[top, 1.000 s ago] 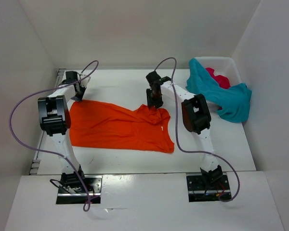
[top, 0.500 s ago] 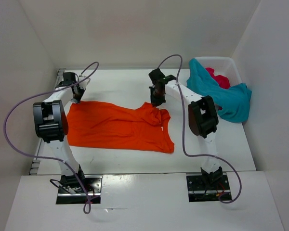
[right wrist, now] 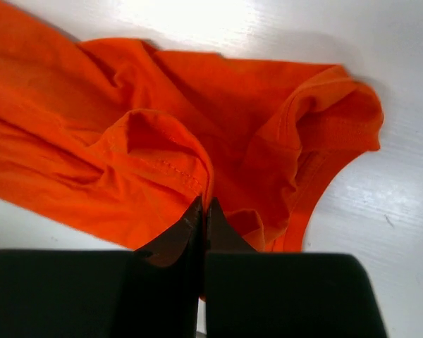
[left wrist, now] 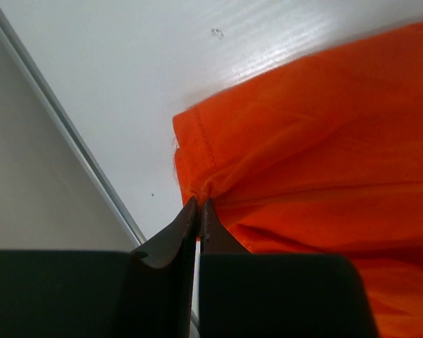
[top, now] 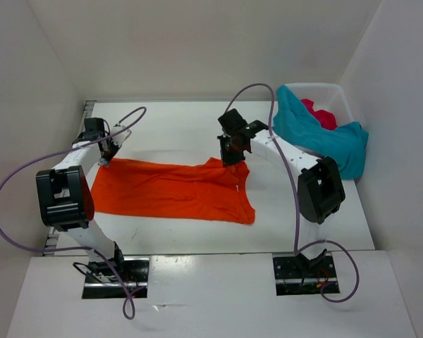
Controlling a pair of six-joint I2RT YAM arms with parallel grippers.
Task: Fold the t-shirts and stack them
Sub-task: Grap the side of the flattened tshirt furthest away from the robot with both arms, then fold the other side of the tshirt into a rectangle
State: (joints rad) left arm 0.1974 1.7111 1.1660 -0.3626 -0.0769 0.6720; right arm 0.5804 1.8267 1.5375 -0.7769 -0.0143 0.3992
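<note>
one bright orange short-sleeved cloth t-shirt (top: 173,191) lay spread across the middle of the white table (top: 176,127), wrinkled. the left gripper (left wrist: 199,202) had its fingers pressed together on a hemmed corner at the shirt's far left edge. the right gripper (right wrist: 203,203) had its fingers pressed together on a bunched fold at the shirt's far right end. a teal blue cloth t-shirt (top: 317,134) hung over the rim of a white plastic basket (top: 336,91) in the far right corner, with a pink-red cloth t-shirt (top: 317,113) inside it.

Overhead, wrist close-ups: shared orange shirt (top: 173,190)
</note>
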